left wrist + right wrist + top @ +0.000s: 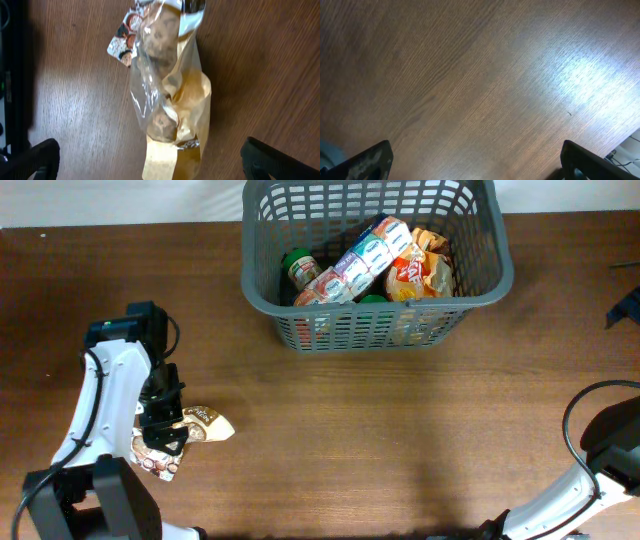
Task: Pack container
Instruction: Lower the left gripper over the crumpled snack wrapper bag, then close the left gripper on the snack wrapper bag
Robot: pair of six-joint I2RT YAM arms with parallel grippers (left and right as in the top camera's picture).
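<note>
Left gripper open, jaws spread wide either side of a clear-and-tan snack bag lying flat on the table, with bare wood all round it. Right gripper likewise open, over bare wood. Only the overhead view shows the container, well ahead and to the right of the left gripper, holding groceries.

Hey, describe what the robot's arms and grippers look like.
The left arm and right arm have white rounded links with black joints and looping black cables. The left gripper is black; both wrist views show dark, blunt fingertips.
</note>
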